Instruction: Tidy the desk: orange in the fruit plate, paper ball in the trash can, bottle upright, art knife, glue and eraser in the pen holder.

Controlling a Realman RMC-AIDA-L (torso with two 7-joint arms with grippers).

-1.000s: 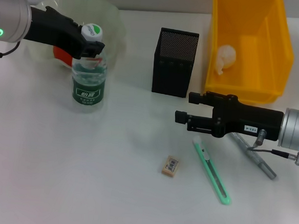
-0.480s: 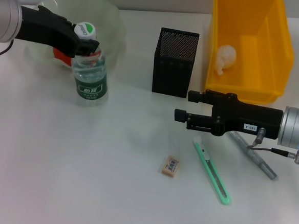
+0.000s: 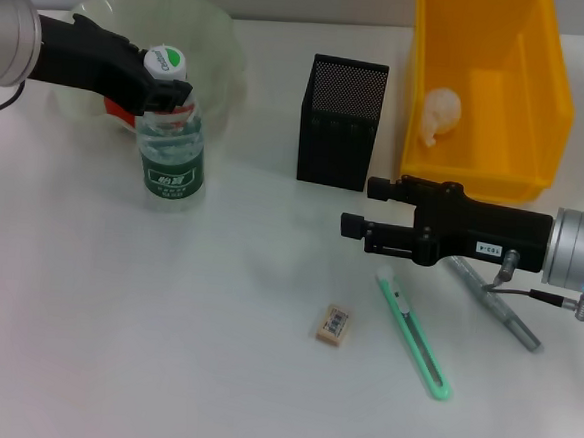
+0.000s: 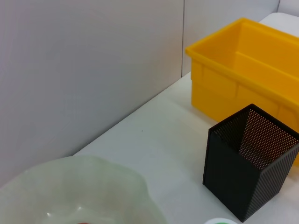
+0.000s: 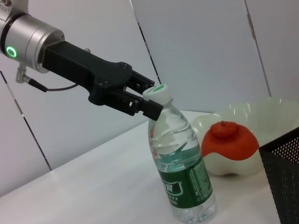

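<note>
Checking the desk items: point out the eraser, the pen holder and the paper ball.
eraser (image 3: 334,324), head view, on its labelled top.
pen holder (image 3: 338,142), head view, on its front wall.
paper ball (image 3: 441,114), head view, on its middle.

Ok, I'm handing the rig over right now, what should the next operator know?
Left claw: shut on the neck of the bottle, which stands upright in front of the fruit plate.
Right claw: hovering above the table near the art knife; cannot tell if open.
Done: orange in the plate, paper ball in the trash can, bottle upright.
Left: release the bottle; put the knife, the eraser and the grey stick under the right arm, probably the glue, into the pen holder, which looks empty.
</note>
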